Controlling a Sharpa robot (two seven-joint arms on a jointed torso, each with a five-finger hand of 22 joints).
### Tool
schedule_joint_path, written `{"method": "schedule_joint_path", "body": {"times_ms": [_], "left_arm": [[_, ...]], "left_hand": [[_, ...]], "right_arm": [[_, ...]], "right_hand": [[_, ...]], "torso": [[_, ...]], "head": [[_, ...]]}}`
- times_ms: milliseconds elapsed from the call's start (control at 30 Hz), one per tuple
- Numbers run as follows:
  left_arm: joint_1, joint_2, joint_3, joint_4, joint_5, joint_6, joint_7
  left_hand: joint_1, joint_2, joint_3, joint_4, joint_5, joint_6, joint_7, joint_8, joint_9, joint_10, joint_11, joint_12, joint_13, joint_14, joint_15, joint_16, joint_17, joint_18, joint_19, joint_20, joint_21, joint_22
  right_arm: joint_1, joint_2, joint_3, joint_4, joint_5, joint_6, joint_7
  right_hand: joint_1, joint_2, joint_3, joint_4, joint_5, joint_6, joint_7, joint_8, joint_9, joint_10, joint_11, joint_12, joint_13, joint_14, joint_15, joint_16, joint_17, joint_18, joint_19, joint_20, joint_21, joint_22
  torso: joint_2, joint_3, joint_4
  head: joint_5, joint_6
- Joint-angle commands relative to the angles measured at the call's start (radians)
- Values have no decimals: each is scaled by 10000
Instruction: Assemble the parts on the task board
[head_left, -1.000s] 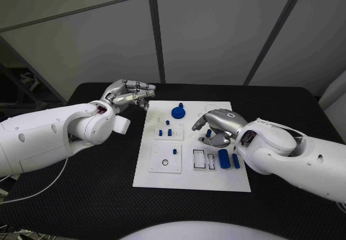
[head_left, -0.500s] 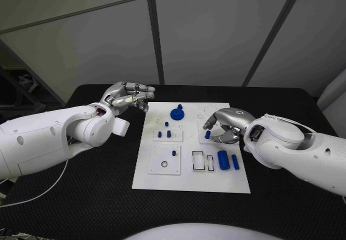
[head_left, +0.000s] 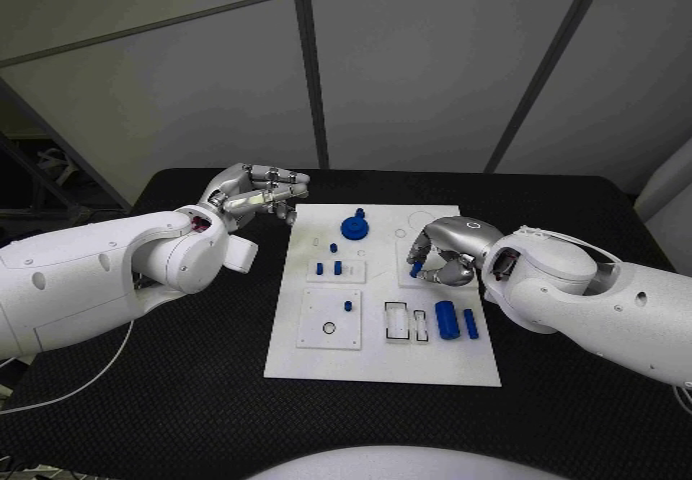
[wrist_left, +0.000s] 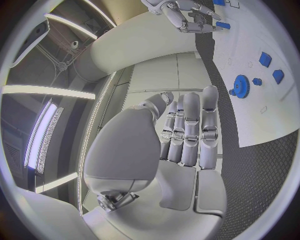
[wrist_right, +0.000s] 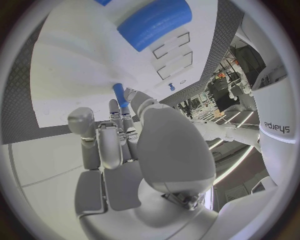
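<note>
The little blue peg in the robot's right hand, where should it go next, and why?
Probably straight up, a little. The right hand pinches the small blue peg upright over the task board, close to the surface, so lifting it off the board looks the likeliest move. Whether it is already seated, I cannot tell.

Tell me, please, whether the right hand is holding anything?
Yes: the right hand pinches a small blue peg in its fingers over the task board.

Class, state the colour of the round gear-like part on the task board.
Blue; the gear-like part shows best in the head view, near the task board's far edge.
</note>
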Motion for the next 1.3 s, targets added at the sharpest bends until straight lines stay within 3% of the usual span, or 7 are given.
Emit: {"method": "schedule_joint_path", "body": {"times_ms": [33,467,767,1000,1133,1167,1300], "left_arm": [[14,-6,6,12,48,124,57],[14,-6,6,12,48,133,27],[14,-23,7,28,48,140,3],[14,-34,7,28,48,143,-1],[14,-22,7,-4,48,148,-5],[14,-17,7,-11,48,151,-6],[13,10,7,-30,48,163,-8]], "left_hand": [[-44,38,-54,-21,-46,-18,1,8,-2,-59,-11,63,9,-46,17,-50,-14,123,-61,30,-40,-8],[-44,38,-54,-21,-46,-18,1,8,-2,-59,-11,63,9,-46,17,-50,-14,123,-61,30,-40,-8],[-38,48,-55,-24,-44,-17,1,10,-2,-60,-13,68,10,-46,16,-49,-16,125,-59,30,-43,-12],[-27,67,-55,-31,-41,-15,2,14,-1,-62,-15,78,13,-45,13,-47,-19,127,-55,29,-49,-20],[-14,77,-53,-39,-39,-15,1,16,0,-63,-16,85,14,-46,10,-47,-21,129,-53,28,-53,-24],[-14,77,-53,-39,-39,-15,1,16,0,-63,-16,85,14,-46,10,-47,-21,129,-53,28,-53,-24],[-14,77,-53,-39,-39,-15,1,16,0,-63,-16,85,14,-46,10,-47,-21,129,-53,28,-53,-24]], "right_arm": [[15,25,6,-27,-91,248,-122],[13,219,5,-233,-105,292,-195],[11,259,4,-243,-134,-214,-217],[8,69,5,94,-174,-690,-161],[12,-159,14,528,-142,-980,-148],[13,-210,25,636,-111,-1034,-145],[15,-295,280,1030,6,-1182,-114]], "right_hand": [[89,52,163,11,-61,198,-11,77,27,274,-58,53,4,430,-116,44,1,9,131,-32,103,131],[159,72,455,27,-96,466,-37,105,51,559,-115,-45,-32,432,-179,32,-55,-34,276,-86,241,314],[290,168,726,-47,-90,840,-59,192,107,998,-190,-136,11,454,-256,84,3,-86,464,-149,437,572],[308,197,803,-86,-105,1016,-106,238,145,1202,-248,-170,48,475,-298,135,75,-108,543,-186,524,688],[310,198,808,-89,-104,1028,-109,241,147,1217,-253,-172,51,477,-302,141,83,-111,553,-189,534,703],[314,198,814,-96,-102,1042,-113,243,151,1233,-259,-176,54,481,-306,150,99,-115,563,-193,545,718],[314,198,815,-97,-102,1043,-114,244,151,1234,-259,-177,55,481,-306,151,100,-115,564,-193,546,719]], "torso": [[-1,9,-20],[-5,6,-7],[-4,2,-11],[-25,6,-15],[-32,11,-20],[-35,9,-16],[-29,0,-3]], "head": [[8,-23],[-15,-48],[-28,-62],[-17,-63],[-25,-46],[-33,-36],[-34,-14]]}}
